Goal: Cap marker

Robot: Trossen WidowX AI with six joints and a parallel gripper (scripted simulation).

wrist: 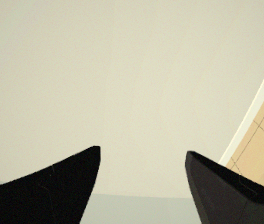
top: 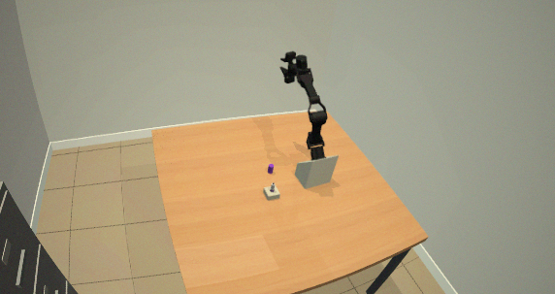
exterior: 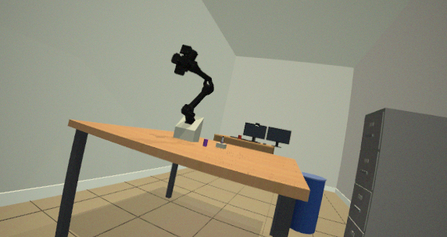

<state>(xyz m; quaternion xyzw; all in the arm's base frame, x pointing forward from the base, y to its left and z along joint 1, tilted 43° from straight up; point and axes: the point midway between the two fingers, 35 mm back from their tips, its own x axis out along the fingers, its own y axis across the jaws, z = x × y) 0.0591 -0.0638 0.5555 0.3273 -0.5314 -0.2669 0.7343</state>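
Observation:
The purple cap (top: 271,169) (exterior: 205,142) stands loose on the table (top: 213,176) (exterior: 250,164), a short way from the holder block. The marker (top: 273,187) (exterior: 223,140) stands upright in the pale holder block (top: 272,195) (exterior: 220,145), with no cap on it. My gripper (top: 282,64) (wrist: 143,155) is partly open, with nothing between its fingers. It is raised high above the table, far from both the cap and the marker. The wrist view shows neither of them, only wall and a strip of floor.
The grey mounting block (top: 319,172) (exterior: 187,133) of the arm stands on the table beside the cap and holder. Off the table are a blue bin (exterior: 309,204), a grey filing cabinet (exterior: 410,173) and a desk with two monitors (exterior: 255,131) in the background.

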